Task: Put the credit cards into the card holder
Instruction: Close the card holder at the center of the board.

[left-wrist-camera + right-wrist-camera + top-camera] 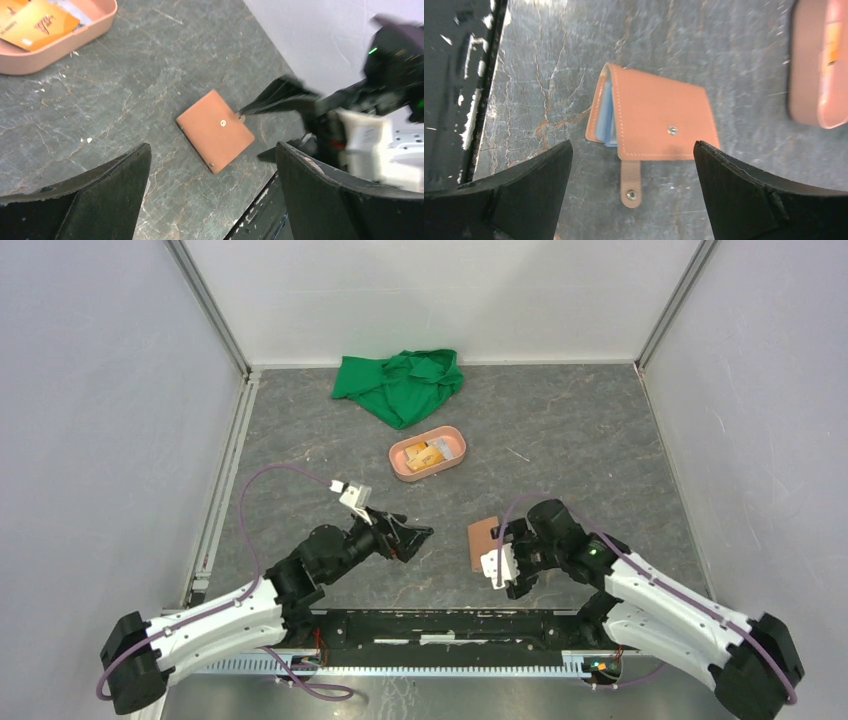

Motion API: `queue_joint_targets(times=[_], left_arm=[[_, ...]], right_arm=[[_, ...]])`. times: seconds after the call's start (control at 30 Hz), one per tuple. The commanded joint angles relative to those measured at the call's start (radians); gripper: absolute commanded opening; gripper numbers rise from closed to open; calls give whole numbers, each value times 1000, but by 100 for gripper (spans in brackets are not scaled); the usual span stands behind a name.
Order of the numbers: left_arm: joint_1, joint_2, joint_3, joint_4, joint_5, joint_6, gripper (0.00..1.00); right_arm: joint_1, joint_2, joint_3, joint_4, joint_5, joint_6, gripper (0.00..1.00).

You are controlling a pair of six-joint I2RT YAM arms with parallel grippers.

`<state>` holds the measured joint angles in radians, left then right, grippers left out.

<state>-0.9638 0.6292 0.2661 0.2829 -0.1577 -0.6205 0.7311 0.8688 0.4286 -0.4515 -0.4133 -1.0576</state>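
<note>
Fingers apart, card holder pockets mostly hidden

Both arms stretch forward from their bases and bend inward toward each other. The left gripper is nearly level, its jaws spread wide with nothing clamped. The right gripper points steeply down, its jaws equally wide apart and gripping nothing.

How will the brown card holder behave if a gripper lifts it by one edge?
The card holder would probably flop open: its tab lies unsnapped and one edge gapes. Lying thin and flat, it seems light, and likely slides when pushed.
</note>
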Motion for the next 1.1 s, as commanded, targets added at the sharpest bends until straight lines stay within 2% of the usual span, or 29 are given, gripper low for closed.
queue_joint_targets(times=[0.0,0.07,0.23,0.3,0.4,0.5,0.53,0.7,0.8,0.9,1.07], left_arm=[[2,82,13,92,62,-38,98],[2,134,20,129,87,-49,96],[2,356,85,204,149,-76,85],[1,467,140,202,184,-64,77],[-7,610,224,202,214,-20,73],[-25,693,270,203,195,58,74],[-27,712,281,201,189,82,74],[-27,819,398,118,161,239,75],[-18,908,488,89,236,315,76],[-13,1005,598,-6,291,337,75],[-1,1038,626,11,244,332,71]], right_arm=[[-64,-58,150,-168,-167,-47,98],[-132,-39,187,-208,-262,-35,98],[-397,88,210,-150,-449,191,98],[-500,165,224,-171,-482,235,97],[-632,292,263,-247,-482,240,82],[-717,404,314,-368,-508,157,63],[-726,438,331,-408,-512,122,59],[-757,536,360,-445,-475,65,57],[-757,588,364,-443,-466,61,55],[-758,625,369,-424,-467,100,54],[-757,706,401,-472,-472,82,53]])
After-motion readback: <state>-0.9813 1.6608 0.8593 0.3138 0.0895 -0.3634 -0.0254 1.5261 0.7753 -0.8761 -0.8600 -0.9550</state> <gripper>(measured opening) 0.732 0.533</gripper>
